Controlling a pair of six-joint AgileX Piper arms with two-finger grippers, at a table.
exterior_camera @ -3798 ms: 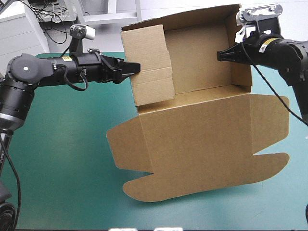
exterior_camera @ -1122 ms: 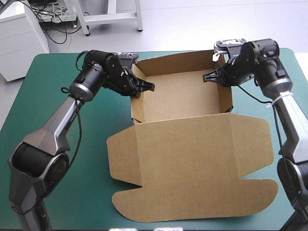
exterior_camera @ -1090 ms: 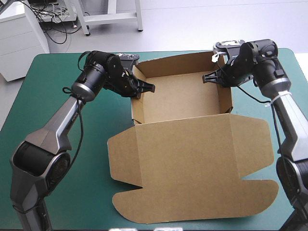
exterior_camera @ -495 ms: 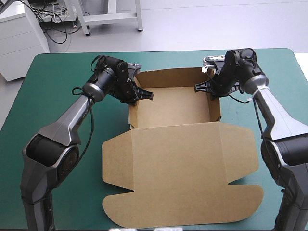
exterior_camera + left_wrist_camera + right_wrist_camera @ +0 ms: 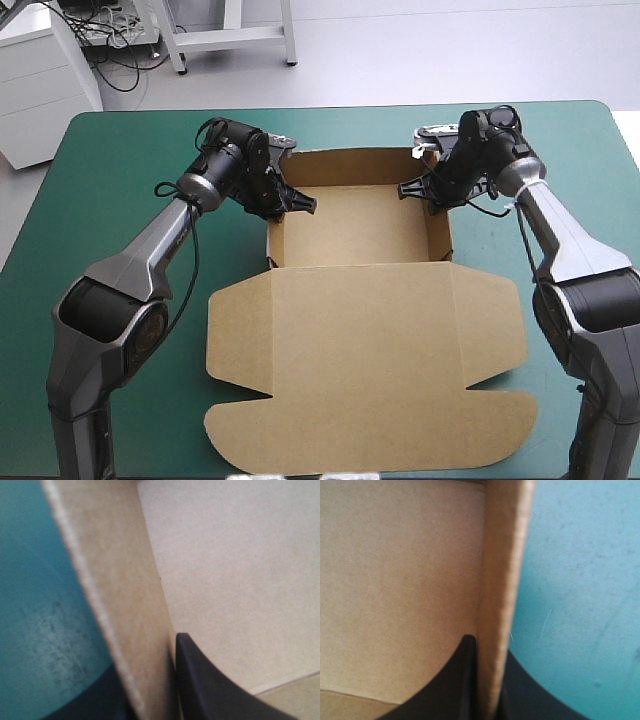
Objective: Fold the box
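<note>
Brown box tray: left jaws pinch its left wall, right jaws pinch its right wall.

A lab: white cabinet, loose cables and a stand frame behind the teal-green table.

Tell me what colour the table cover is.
Plain teal-green, with no pattern. The table cover shows best in the high view.
</note>
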